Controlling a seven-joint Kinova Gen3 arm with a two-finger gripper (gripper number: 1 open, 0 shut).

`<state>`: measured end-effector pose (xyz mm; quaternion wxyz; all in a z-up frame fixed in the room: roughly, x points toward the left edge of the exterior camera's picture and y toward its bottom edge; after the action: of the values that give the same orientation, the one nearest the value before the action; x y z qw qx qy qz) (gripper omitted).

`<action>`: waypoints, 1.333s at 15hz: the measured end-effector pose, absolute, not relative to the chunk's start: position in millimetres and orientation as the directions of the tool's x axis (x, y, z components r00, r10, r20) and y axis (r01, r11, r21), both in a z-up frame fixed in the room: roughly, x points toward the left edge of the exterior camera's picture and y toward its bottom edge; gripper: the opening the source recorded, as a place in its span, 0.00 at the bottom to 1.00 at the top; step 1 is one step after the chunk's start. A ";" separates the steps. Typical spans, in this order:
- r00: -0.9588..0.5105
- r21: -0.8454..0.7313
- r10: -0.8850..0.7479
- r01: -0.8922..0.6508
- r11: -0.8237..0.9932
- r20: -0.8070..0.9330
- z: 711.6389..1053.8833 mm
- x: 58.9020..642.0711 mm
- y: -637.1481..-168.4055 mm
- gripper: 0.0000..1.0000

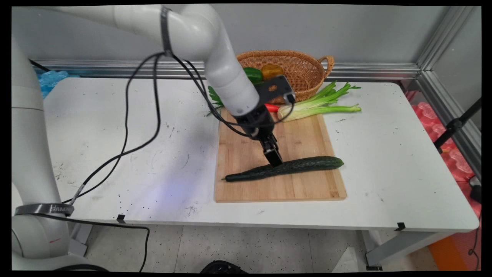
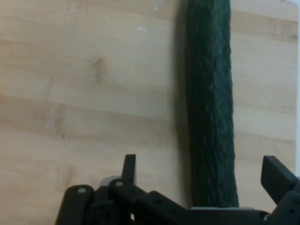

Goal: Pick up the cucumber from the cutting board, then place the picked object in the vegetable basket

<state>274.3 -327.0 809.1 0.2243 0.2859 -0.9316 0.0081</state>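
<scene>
Looked like a robotics lab: arm [image 1: 215, 57] was mounted at a scuffed white table [image 1: 403, 173], aluminium framing [image 1: 430, 54] ran along bare grey walls at far and right, loose black cables [image 1: 127, 127] hung, speckled floor [image 1: 250, 246] below.

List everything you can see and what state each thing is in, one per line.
Claw: open, fingers either side of the cucumber.
Cucumber: whole, lying flat across the cutting board.
Cutting board: flat on the table.
Celery: lying across the board's far right corner.
Basket: upright, holding a green pepper and an orange one.
</scene>
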 end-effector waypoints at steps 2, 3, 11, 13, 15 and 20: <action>-0.738 0.107 -0.527 -0.537 0.837 0.422 799.3 263.8 -329.9 1.00; -0.739 0.104 -0.526 -0.537 0.837 0.420 795.6 259.7 -330.3 1.00; -0.757 0.075 -0.511 -0.530 0.845 0.406 779.9 236.9 -325.7 1.00; -0.760 0.071 -0.507 -0.527 0.847 0.406 779.4 233.9 -324.1 0.00; -0.764 0.069 -0.503 -0.523 0.850 0.405 779.7 231.3 -321.3 0.00; -0.778 0.059 -0.481 -0.503 0.862 0.405 789.5 228.1 -315.6 0.00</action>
<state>228.1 -315.6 789.5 0.2076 0.2610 -0.9424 0.0264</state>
